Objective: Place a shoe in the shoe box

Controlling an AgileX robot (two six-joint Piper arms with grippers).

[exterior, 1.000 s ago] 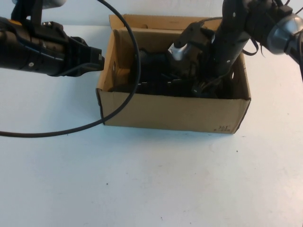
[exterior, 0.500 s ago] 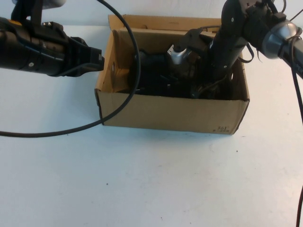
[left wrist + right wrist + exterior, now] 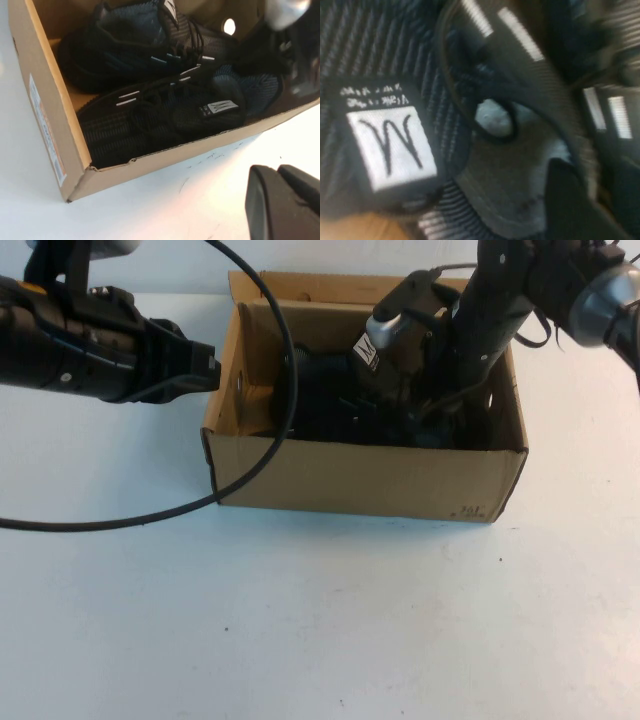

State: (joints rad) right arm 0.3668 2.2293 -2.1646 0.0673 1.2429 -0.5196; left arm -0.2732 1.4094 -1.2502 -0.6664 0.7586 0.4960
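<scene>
The brown cardboard shoe box (image 3: 370,480) stands open in the middle of the table. Two black mesh shoes lie side by side in it; in the left wrist view one (image 3: 165,115) is by the front wall and the other (image 3: 135,40) behind it. My right gripper (image 3: 428,425) reaches down into the box's right half. In the right wrist view the right gripper (image 3: 595,172) is closed on a shoe's collar, one finger (image 3: 570,200) on the grey lining, beside the white logo tag (image 3: 390,147). My left gripper (image 3: 208,365) is shut and empty just outside the box's left wall; it also shows in the left wrist view (image 3: 277,172).
A black cable (image 3: 250,475) loops from the left arm across the box's left corner and the table. The box's flap lid (image 3: 330,285) stands open at the back. White table surface lies in front of the box and on both sides.
My right wrist has lifted and tilted a little inside the box. The left arm and the box have not moved.
</scene>
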